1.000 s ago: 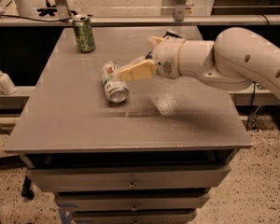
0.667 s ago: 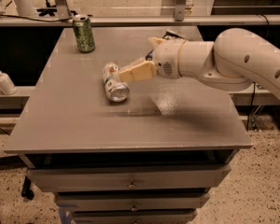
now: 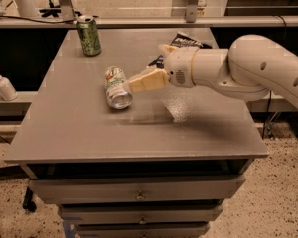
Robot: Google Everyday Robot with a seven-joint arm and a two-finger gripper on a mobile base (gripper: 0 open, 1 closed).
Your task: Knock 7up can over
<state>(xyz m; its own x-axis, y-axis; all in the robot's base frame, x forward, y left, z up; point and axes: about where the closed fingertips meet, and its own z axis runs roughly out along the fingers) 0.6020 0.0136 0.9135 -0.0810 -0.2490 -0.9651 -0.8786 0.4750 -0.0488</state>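
Note:
The 7up can (image 3: 116,87), white and silver with green lettering, lies on its side on the grey table (image 3: 79,133), its silver end facing the front. My gripper (image 3: 139,83) reaches in from the right, its cream fingers right beside the can's right side, touching or nearly touching it. The white arm (image 3: 248,68) stretches across the table's right half.
An all-green can (image 3: 89,35) stands upright at the table's back left. A dark snack bag (image 3: 186,39) lies at the back, partly behind the arm. A white pump bottle (image 3: 2,85) stands on a ledge to the left. Drawers sit below the tabletop.

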